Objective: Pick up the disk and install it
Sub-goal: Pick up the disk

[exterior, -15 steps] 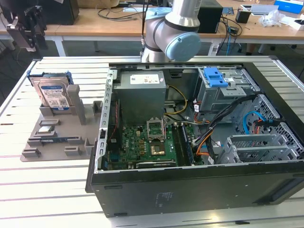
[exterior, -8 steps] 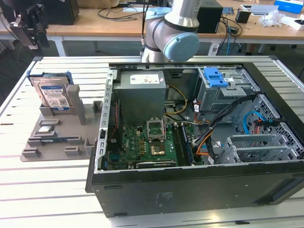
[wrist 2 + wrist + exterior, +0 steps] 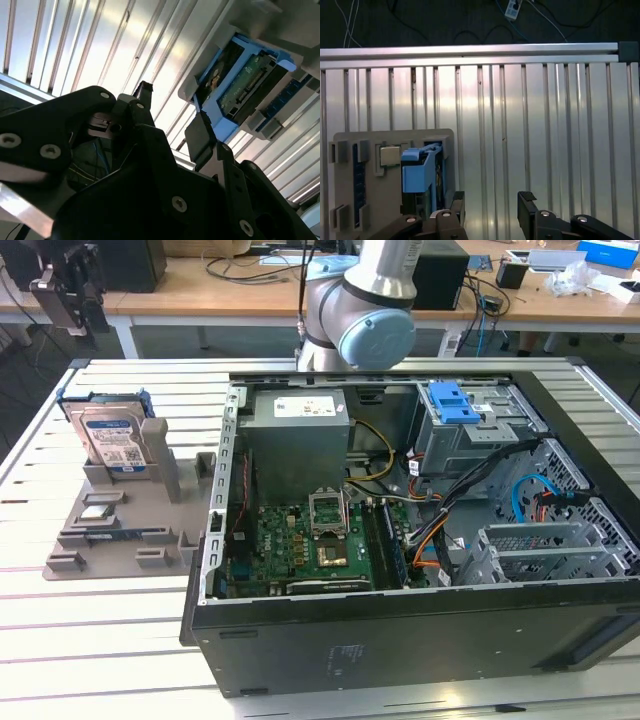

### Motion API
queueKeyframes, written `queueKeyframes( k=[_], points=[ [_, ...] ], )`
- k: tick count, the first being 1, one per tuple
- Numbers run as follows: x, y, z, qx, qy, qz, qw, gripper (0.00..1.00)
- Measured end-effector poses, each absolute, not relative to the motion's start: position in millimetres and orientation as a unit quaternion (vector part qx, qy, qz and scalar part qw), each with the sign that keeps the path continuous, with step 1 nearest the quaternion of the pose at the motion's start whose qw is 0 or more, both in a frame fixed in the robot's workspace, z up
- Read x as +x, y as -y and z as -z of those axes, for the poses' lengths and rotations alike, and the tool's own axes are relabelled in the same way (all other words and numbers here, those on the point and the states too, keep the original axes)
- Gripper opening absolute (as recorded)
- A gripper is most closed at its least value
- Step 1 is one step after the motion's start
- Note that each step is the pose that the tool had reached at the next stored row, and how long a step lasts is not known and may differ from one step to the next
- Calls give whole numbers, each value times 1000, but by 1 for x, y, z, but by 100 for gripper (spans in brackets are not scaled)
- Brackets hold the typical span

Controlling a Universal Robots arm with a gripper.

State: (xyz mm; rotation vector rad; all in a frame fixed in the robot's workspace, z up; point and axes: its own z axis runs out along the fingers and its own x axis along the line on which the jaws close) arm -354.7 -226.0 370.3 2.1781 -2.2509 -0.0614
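Note:
The disk [image 3: 112, 440] stands on edge in a grey holder [image 3: 135, 515] on the slatted table, at the exterior view's left. It is silver-grey with a white and blue label and sits in a blue carrier frame. In the first wrist view my gripper [image 3: 491, 204] is open above the bare slats, off to one side of the disk [image 3: 420, 172]. Nothing lies between the black fingers [image 3: 457, 202]. The second wrist view has the open gripper [image 3: 172, 115] apart from the disk [image 3: 240, 82], whose circuit board side shows in its blue frame.
An open computer case [image 3: 400, 640] takes up the middle and the exterior view's right. Inside are a grey power supply box [image 3: 298, 440], a motherboard [image 3: 300, 540] and a blue-handled drive cage [image 3: 455, 405]. The arm [image 3: 365, 310] rises behind the case. Desks with cables stand beyond.

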Motion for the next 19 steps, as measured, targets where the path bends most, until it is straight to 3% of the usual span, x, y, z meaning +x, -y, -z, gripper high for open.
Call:
queueKeyframes(
  k=[9,19],
  points=[
    [-355,216,-366,699,715,19,5,54],
    [-356,267,-366,699,714,13,11,54]
  ],
)
